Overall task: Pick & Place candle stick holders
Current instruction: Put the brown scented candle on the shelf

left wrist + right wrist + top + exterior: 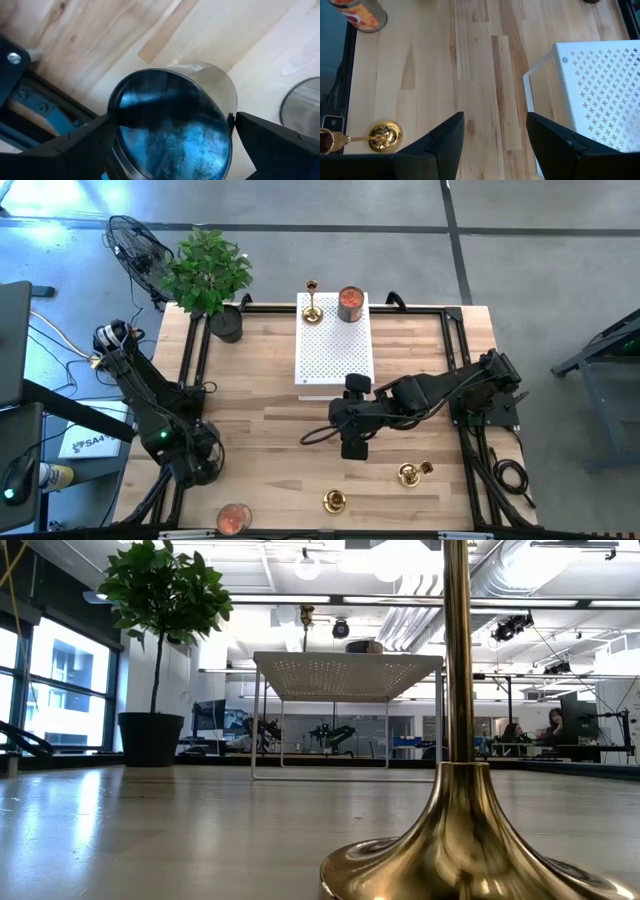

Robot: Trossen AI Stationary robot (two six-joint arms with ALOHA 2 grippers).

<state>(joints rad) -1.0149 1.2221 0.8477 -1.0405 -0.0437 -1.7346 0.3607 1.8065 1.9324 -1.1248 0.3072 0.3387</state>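
One candle stick holder (312, 302) stands upright on the far end of the white perforated stand (335, 355). A second (334, 501) stands upright near the table's front edge and looms close in the low view (460, 830). A third (412, 473) stands upright right of it. My right gripper (355, 448) hangs open above mid-table (495, 145) with nothing between its fingers. At the near left, my left gripper (195, 465) points down, open, one finger on either side of an upright metal can (172, 130). My left gripper comes from above, its fingers (85, 145) beside the can's wall just under the top rim (112, 107). I cannot tell whether they touch it. The can stands upright on the table.
A can with an orange top (233, 518) sits at the front edge, and another can (349, 302) stands on the stand. A potted plant (210, 275) is at the far left corner. Black frame rails (195, 360) run along both sides.
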